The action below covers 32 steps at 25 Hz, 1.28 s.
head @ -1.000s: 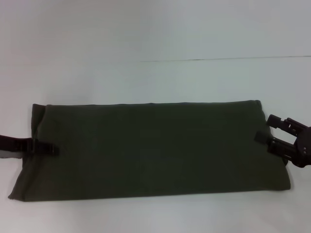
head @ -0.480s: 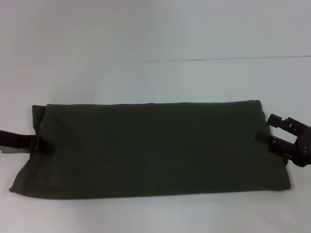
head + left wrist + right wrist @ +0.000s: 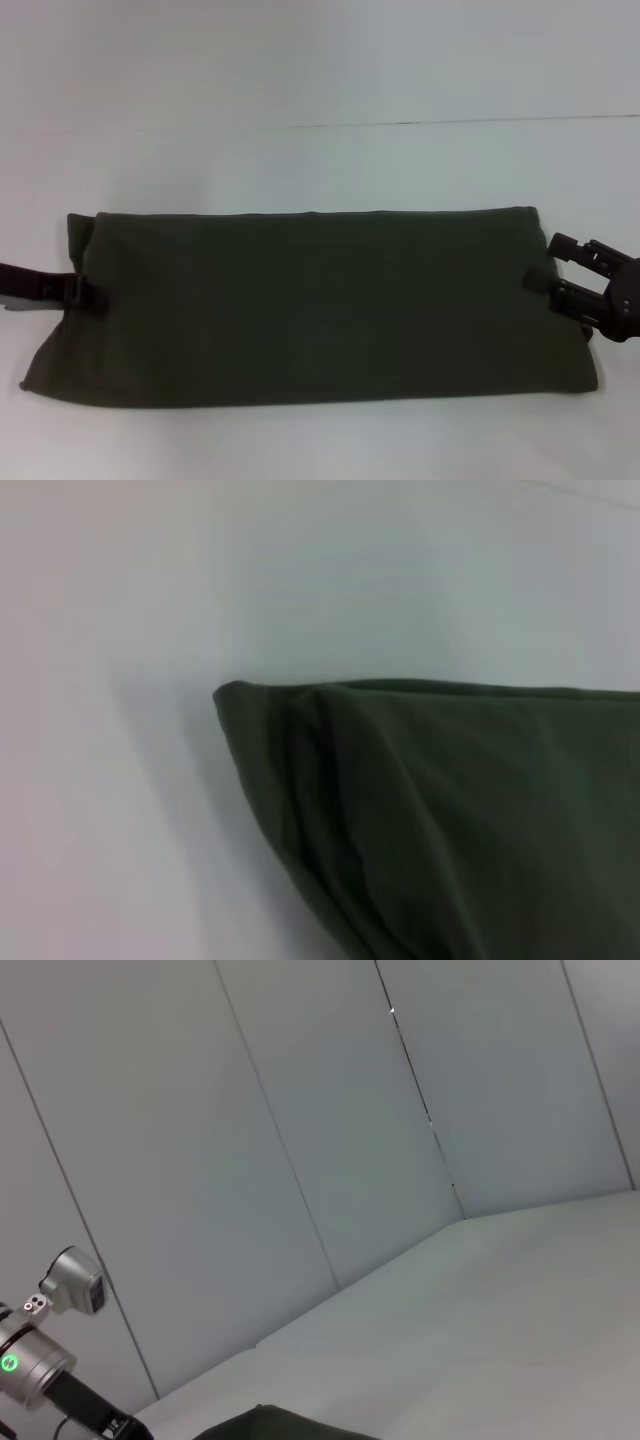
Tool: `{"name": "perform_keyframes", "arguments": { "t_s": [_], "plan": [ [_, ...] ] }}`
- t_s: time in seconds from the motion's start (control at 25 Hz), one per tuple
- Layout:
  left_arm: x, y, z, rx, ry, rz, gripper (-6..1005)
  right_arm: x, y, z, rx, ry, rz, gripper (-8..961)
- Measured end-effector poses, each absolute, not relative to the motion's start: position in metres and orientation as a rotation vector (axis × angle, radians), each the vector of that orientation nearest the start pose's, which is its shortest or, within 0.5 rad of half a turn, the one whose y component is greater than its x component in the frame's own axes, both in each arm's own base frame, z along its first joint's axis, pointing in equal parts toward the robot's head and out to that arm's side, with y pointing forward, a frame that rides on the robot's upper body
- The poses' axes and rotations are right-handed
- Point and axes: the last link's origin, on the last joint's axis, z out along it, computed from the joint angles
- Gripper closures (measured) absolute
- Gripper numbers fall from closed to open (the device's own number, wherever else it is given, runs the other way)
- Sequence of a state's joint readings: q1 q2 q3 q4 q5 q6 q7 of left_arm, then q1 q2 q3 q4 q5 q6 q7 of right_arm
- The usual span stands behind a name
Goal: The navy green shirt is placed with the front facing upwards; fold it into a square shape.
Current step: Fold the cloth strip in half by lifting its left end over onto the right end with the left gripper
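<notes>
My left gripper (image 3: pixel 88 296) sits narrow at the left short end of the navy green shirt (image 3: pixel 310 305), my right gripper (image 3: pixel 548 268) spread at the right end, 1 long band lying left-to-right between them.

Black blocky left gripper (image 3: pixel 88 295), black forked right gripper (image 3: pixel 548 265), silver arm joint (image 3: pixel 30 1360), glowed green light
</notes>
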<state>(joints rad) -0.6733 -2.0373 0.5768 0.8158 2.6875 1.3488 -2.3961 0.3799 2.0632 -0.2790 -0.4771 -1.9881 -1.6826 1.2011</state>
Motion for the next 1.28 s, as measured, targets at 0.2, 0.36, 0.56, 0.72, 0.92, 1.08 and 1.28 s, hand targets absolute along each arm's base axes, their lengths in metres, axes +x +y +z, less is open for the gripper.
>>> {"name": "perform_keyframes", "arguments": {
  "t_s": [0.2,0.36,0.56,0.72,0.92,1.08,1.28],
  "plan": [
    [-0.311,0.377,0.059,-2.101,-1.585,-0.021,892,0.321,0.275,0.022,-2.333,0.792,1.016,161],
    [-0.316,0.373,0.069,-2.074,-1.582,-0.016,893,0.320,0.275,0.020,-2.335,0.790,1.016,161],
    [-0.321,0.369,0.075,-2.052,-1.583,-0.016,893,0.317,0.279,0.019,-2.345,0.781,1.017,161],
    [-0.311,0.369,0.076,-2.092,-1.594,-0.057,892,0.313,0.282,0.014,-2.371,0.782,1.007,161],
    [-0.272,0.370,0.073,-2.229,-1.583,-0.287,892,0.308,0.289,0.001,-2.416,0.781,0.959,161],
    [-0.244,0.371,0.069,-2.333,-1.574,-0.477,892,0.300,0.297,-0.016,-2.466,0.768,0.923,161],
    [-0.218,0.371,0.051,-2.415,-1.563,-0.617,893,0.288,0.313,-0.042,-2.510,0.757,0.850,161]
  ]
}}
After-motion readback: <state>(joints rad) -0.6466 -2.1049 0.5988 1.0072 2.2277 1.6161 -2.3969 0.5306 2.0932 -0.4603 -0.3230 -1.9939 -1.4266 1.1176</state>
